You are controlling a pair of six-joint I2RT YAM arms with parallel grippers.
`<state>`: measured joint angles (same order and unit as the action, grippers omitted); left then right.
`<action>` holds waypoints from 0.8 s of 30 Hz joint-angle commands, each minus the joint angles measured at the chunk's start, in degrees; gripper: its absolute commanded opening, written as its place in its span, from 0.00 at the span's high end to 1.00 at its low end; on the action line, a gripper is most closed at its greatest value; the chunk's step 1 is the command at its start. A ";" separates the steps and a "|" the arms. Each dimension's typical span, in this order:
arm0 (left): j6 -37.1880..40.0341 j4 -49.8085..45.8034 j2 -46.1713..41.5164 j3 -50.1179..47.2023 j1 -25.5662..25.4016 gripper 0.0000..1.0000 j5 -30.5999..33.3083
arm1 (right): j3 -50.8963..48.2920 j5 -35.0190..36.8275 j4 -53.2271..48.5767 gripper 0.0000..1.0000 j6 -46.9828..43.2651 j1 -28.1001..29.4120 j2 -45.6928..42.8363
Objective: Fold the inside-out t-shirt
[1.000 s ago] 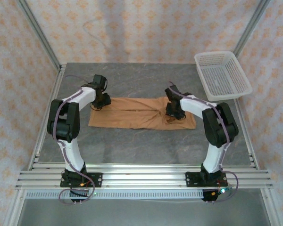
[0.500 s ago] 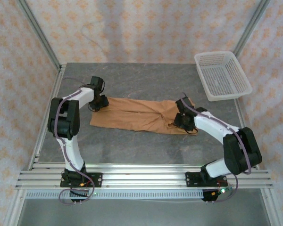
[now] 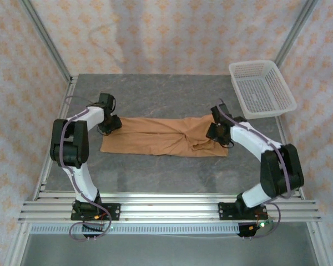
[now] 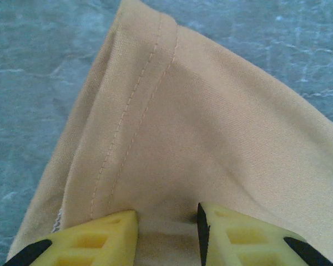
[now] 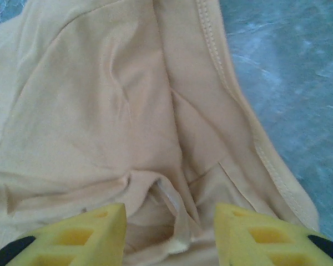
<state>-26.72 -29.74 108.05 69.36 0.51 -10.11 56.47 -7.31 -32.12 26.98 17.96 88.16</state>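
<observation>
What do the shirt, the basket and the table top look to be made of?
Shirt: soft knit cloth, orange-tan and matte. A fine weave, a double-stitched hem and loose wrinkles show.
Basket: probably white moulded plastic. It is a stiff mesh of small holes with a solid rim.
Table top: grey with pale veins, like stone or a stone-print sheet. The look does not settle which.

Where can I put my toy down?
Bare table: behind the t-shirt up to the back wall, and between it and the front rail. Crowded: the middle, with t-shirt, left gripper, right gripper; the far right corner, with the mesh basket.
</observation>
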 commanded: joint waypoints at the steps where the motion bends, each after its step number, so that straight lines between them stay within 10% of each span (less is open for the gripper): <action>1: 0.35 -1.82 -0.86 -1.39 0.37 0.64 0.18 | 1.59 -1.58 -0.96 0.58 -1.20 0.00 3.24; 13: 0.44 -2.68 -1.69 -0.29 0.45 0.65 0.00 | -1.11 -3.09 -0.65 0.99 -3.42 0.02 0.72; 24: 0.45 -3.16 -2.14 -0.26 0.54 0.65 0.60 | -7.91 -5.08 -0.55 1.00 -5.44 1.49 -9.51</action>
<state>-26.70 -30.39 107.59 69.25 0.75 -10.11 51.70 -11.53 -32.14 22.39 18.48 81.62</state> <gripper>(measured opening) 0.351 0.041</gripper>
